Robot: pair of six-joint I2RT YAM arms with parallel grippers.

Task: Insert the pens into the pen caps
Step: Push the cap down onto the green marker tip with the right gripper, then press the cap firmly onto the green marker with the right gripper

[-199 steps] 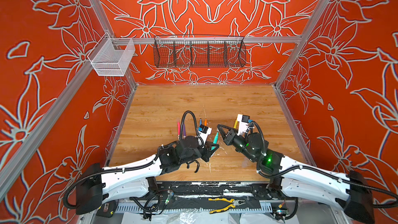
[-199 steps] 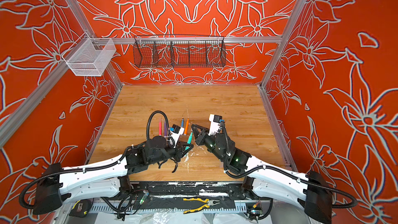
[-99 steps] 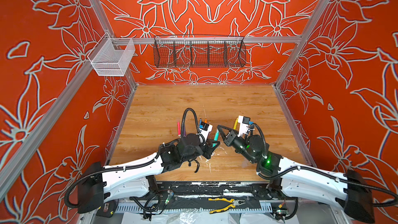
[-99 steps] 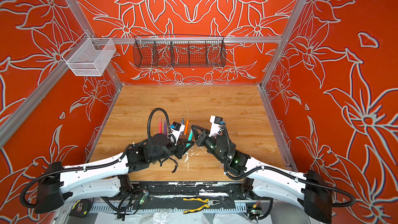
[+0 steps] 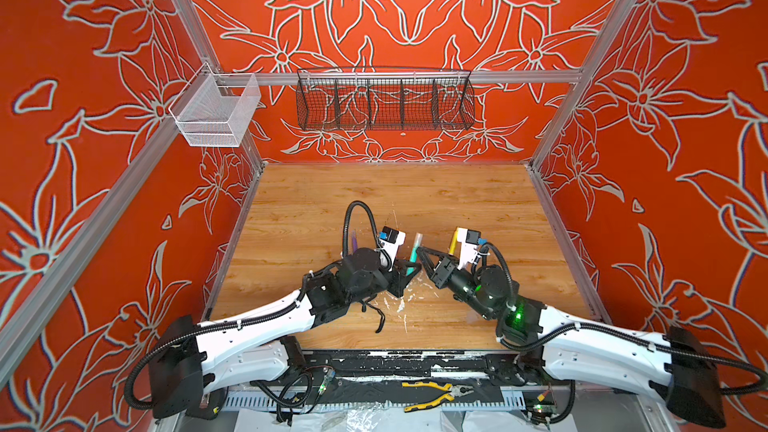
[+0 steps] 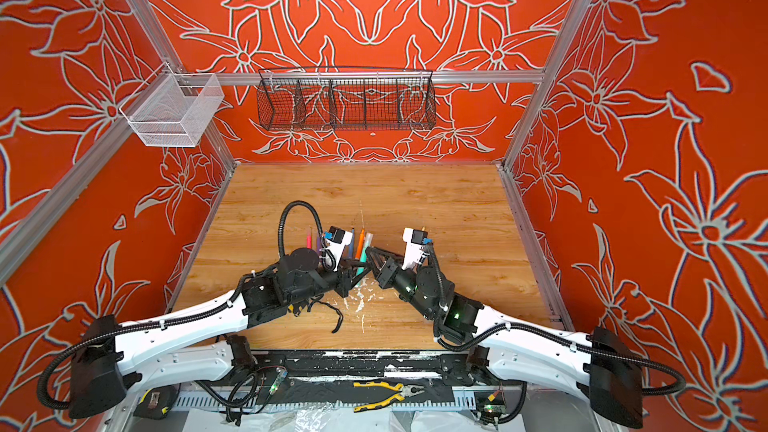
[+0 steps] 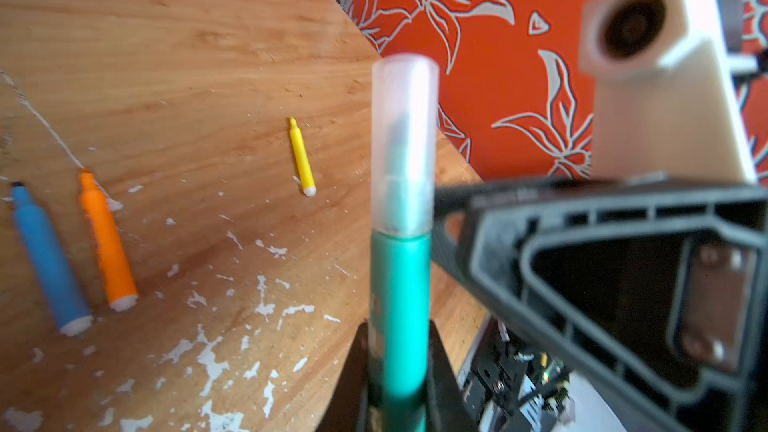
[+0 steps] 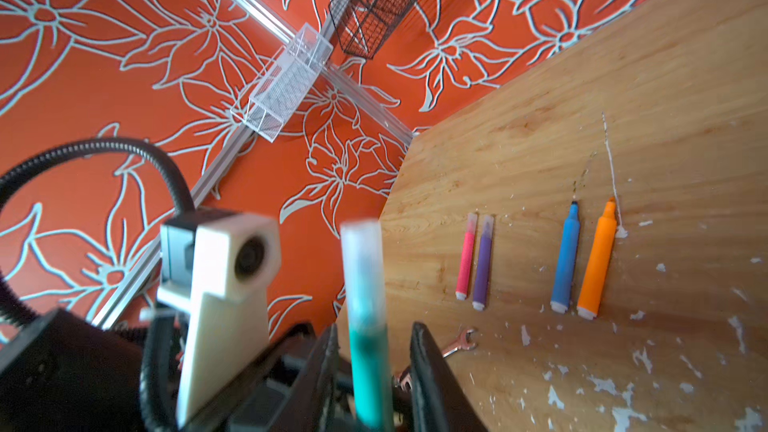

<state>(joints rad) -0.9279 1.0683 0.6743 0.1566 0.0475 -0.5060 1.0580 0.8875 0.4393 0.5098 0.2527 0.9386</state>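
Both arms reach in from the near edge, forearms low over the wooden surface (image 5: pixel 374 193), and their grippers meet nose to nose near its middle.

The left gripper (image 5: pixel 409 274) is clamped on the lower barrel of the teal green pen (image 7: pixel 401 305) and holds it roughly upright above the surface. A clear pen cap (image 7: pixel 405 139) sits over the pen's tip, seated down to the coloured barrel.

The right gripper (image 8: pixel 374 347) comes in from the opposite side. Its jaws are parted and straddle the pen just below the cap, with a gap showing on each side in the right wrist view, so it has hold of nothing.

The other pens lie flat on the surface beyond the grippers.
- The pink pen (image 8: pixel 465 259) and purple pen (image 8: pixel 483 263) lie side by side, each with a clear cap on.
- The blue pen (image 8: pixel 566 259) and orange pen (image 8: pixel 598 259) lie side by side with their tips bare.
- The yellow pen (image 7: pixel 302 160) lies apart, also uncapped.

A small wrench (image 8: pixel 459 342) lies on the surface under the left arm.
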